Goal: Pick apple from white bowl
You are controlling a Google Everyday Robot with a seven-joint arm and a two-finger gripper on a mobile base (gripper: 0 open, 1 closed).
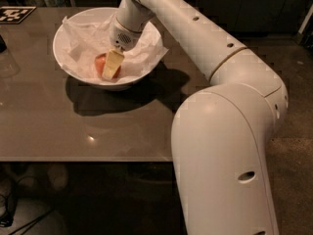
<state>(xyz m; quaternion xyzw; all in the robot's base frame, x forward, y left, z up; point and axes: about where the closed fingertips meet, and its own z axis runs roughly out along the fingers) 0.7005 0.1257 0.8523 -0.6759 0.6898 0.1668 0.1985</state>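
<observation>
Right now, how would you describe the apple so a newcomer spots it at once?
On the brown table sits a wide white bowl lined with crumpled paper. The apple lies inside, at the gripper, which reaches down into the bowl. It is the only small, round, reddish thing among all that white.
</observation>
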